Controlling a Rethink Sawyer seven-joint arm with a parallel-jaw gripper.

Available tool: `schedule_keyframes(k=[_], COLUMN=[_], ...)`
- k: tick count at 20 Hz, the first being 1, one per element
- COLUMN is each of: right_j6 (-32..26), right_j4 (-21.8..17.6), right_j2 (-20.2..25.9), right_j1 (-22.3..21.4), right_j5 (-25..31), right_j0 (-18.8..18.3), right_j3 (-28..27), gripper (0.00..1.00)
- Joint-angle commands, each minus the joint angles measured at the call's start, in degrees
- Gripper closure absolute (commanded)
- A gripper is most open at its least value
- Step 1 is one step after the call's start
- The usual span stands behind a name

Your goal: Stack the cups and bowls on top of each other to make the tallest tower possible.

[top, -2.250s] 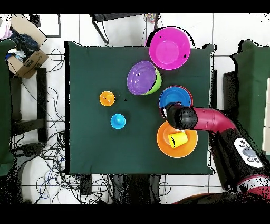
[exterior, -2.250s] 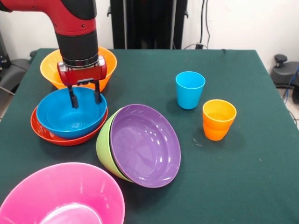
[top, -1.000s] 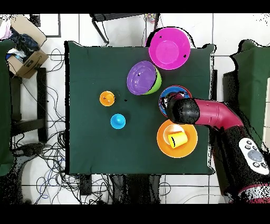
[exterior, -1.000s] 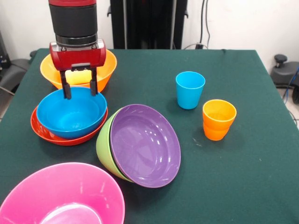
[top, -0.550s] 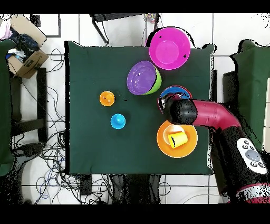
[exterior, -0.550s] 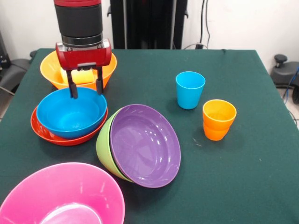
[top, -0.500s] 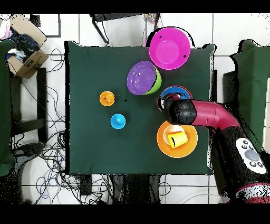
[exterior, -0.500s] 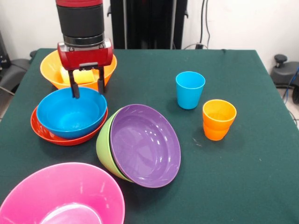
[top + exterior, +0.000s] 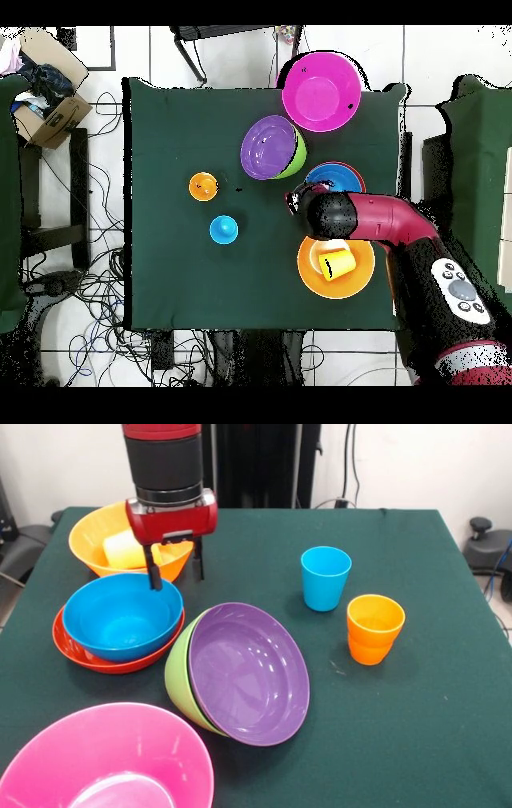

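Hanging from the red and black arm, the pincer [image 9: 174, 566] has its two dark fingers spread apart and empty, just above the far right rim of the glossy blue plastic bowl [image 9: 122, 617] in the front view, between that bowl and the big orange plastic bowl [image 9: 100, 552]. The blue bowl sits nested in a shallow red-orange bowl [image 9: 80, 652]. A small yellow tumbler [image 9: 124, 549] lies on its side inside the orange bowl.

Near the middle of the dark green worktop [image 9: 416, 728], a purple bowl [image 9: 250, 674] is tilted inside a green bowl [image 9: 178, 674]. A large pink bowl [image 9: 104, 760] sits at the near left corner, cut by the picture's edge. A blue tumbler [image 9: 325, 578] stands upright on the right half, with nested orange tumblers [image 9: 374, 629] near it.

Six bowls show, plus a yellow cup, a blue cup and the orange nested cups. The worktop's right side and near right corner lie open; the left half is crowded. Seen from overhead, the orange bowl [image 9: 336, 266] sits near the worktop's edge by the robot.
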Motion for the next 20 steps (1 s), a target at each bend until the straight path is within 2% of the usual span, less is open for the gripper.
schedule_keyframes(k=[1, 8, 20], right_j6=[6.99, 6.09, 6.29], right_j4=[-1.36, -3.86, -4.8], right_j2=[-1.08, -2.55, -6.77], right_j1=[3.09, 3.06, 2.77], right_j5=[-2.32, -4.12, -5.57], right_j0=[2.66, 3.73, 6.34], right_j3=[2.35, 1.98, 2.02], gripper=[0.0, 0.0, 0.0])
